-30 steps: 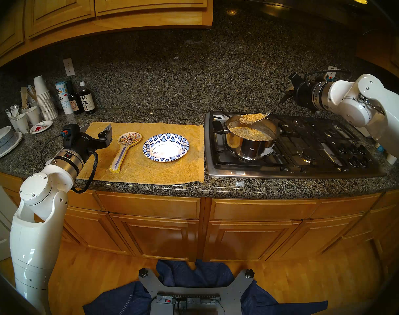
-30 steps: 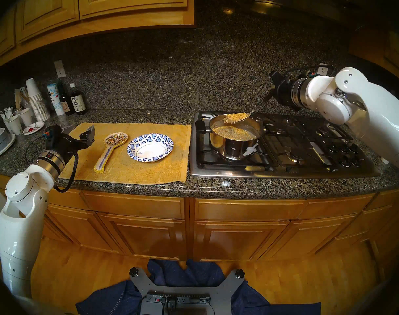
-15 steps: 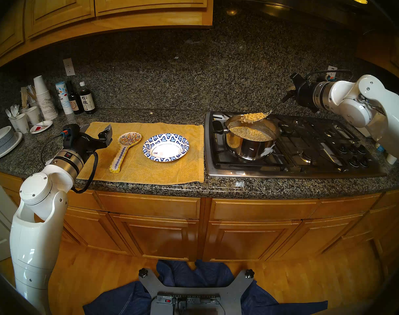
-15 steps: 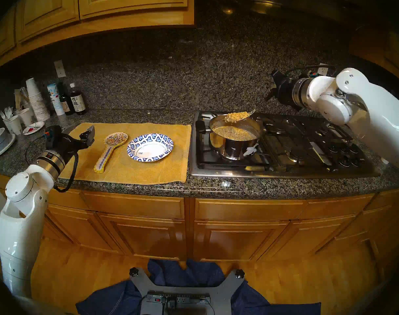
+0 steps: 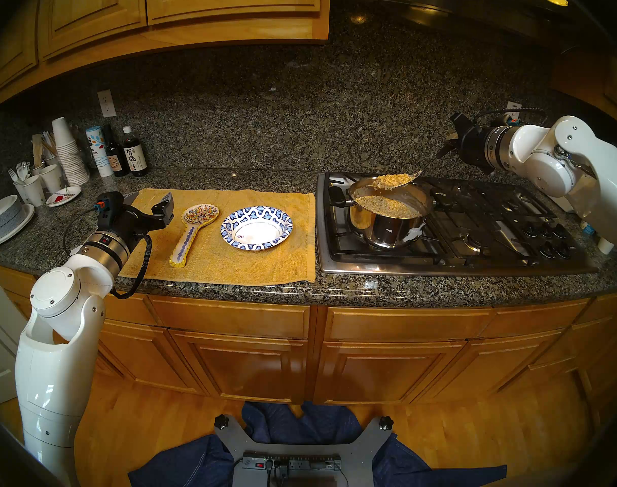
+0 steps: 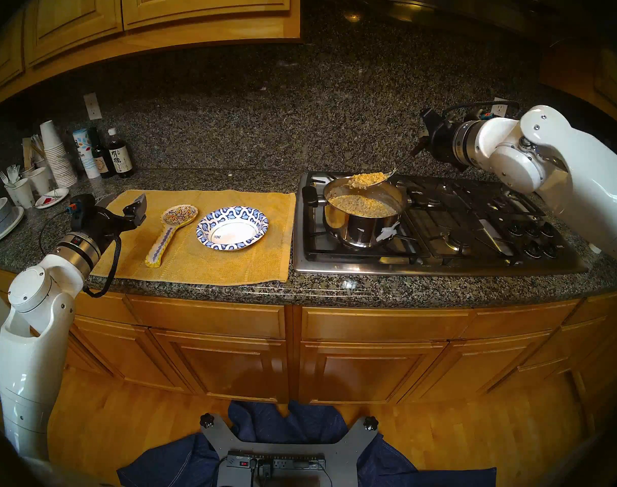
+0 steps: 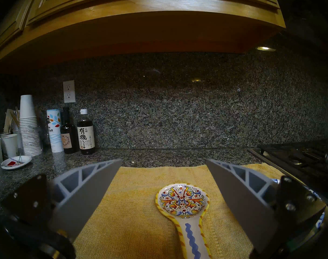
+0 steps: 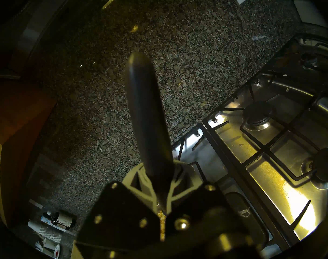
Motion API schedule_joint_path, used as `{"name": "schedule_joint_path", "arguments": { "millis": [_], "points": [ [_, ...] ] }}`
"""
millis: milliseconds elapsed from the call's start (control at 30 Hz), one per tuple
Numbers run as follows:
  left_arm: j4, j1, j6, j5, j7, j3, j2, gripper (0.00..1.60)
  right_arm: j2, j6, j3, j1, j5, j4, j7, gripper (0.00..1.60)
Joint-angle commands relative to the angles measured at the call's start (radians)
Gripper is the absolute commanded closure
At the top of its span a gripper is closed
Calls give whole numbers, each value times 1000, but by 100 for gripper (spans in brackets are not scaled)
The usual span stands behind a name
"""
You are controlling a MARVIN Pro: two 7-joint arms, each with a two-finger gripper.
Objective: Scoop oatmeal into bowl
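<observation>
Tan, grainy oatmeal (image 5: 387,206) fills a steel pot (image 5: 387,229) on the stove's left burner. My right gripper (image 5: 449,146) is shut on the dark handle (image 8: 144,103) of a metal spoon. The spoon's bowl carries a heap of oatmeal (image 5: 392,180) just above the pot's far rim. The blue-and-white patterned bowl (image 5: 256,212) sits empty on the yellow towel, left of the stove. My left gripper (image 5: 149,196) hovers open over the towel's left end with nothing between its fingers (image 7: 96,180).
A painted ceramic spoon rest (image 5: 194,229) lies on the yellow towel (image 5: 229,268) between my left gripper and the bowl. Paper cups, bottles (image 5: 135,156) and stacked grey-white bowls (image 5: 5,217) crowd the counter's far left. The gas stove (image 5: 475,229) has raised grates.
The loaded spoon and my right gripper have drifted very slightly to the right above the pot. The left arm has not moved.
</observation>
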Motion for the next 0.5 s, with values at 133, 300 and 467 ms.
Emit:
{"name": "schedule_joint_path", "arguments": {
  "millis": [133, 300, 467],
  "points": [
    [-39, -57, 42, -79, -57, -54, 43, 0, 0, -10, 38, 40, -7, -2, 16, 160],
    [-64, -82, 117, -147, -67, -68, 41, 0, 0, -10, 38, 41, -7, -2, 15, 160],
    [-82, -120, 283, -294, -53, -78, 25, 0, 0, -10, 38, 41, -7, -2, 15, 160]
  ]
}}
